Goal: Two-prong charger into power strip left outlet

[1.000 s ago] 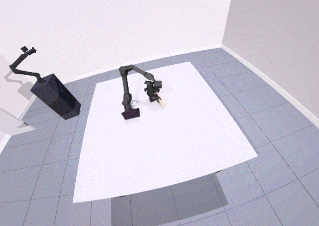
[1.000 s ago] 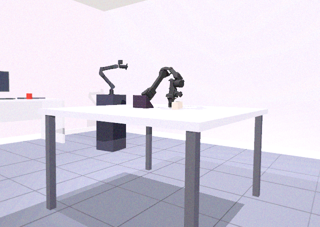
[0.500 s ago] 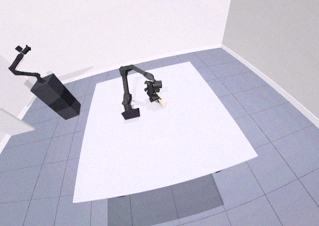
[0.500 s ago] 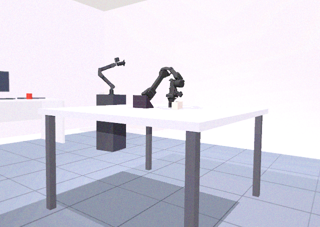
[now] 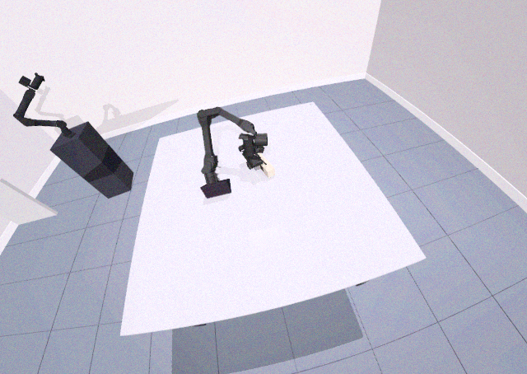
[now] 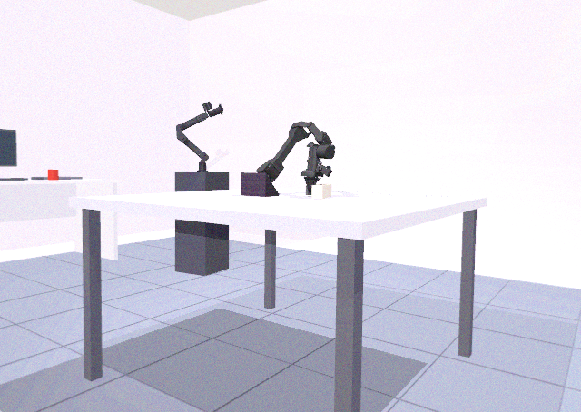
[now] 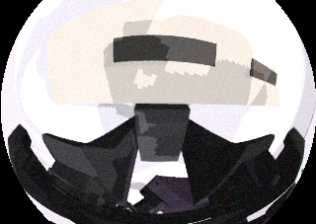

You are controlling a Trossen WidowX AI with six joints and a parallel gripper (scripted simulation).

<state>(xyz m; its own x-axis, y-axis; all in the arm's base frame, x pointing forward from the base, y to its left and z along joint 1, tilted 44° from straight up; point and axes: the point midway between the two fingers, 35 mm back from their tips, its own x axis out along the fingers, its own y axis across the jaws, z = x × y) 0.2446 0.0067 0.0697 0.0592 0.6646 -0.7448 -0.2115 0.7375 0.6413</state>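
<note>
One gripper (image 5: 258,164) (image 6: 308,191) (image 7: 160,119), black, fingers pinching the dark charger (image 7: 162,127) from both sides, presumably to keep its prongs square to the shutter. One power strip (image 5: 268,170) (image 6: 320,191) (image 7: 79,68), cream, lay on the white table (image 5: 263,254) (image 6: 234,208). Charger: face at the strip's near edge, prongs unseen, seating uncertain; a straight push, if still needed, would have suited that grip.
</note>
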